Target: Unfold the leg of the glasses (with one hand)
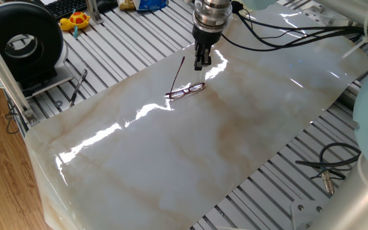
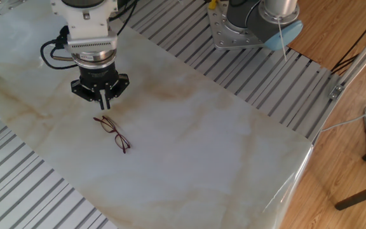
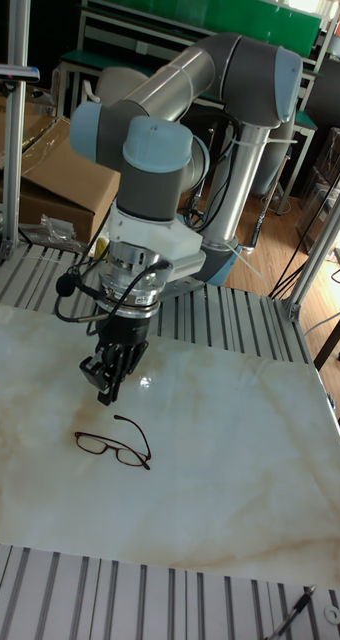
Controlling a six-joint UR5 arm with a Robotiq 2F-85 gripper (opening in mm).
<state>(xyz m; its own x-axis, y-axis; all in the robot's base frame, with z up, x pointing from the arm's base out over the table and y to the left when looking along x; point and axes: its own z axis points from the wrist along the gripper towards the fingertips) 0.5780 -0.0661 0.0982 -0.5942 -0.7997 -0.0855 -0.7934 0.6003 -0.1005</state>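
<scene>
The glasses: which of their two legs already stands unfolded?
The leg that runs straight out from the glasses toward the gripper. The other leg does not stick out; it seems folded against the lenses.

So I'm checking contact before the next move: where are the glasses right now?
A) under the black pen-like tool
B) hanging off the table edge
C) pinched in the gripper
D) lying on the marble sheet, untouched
D: the glasses lie flat on the marble sheet, and the gripper hangs just above them without touching.
</scene>
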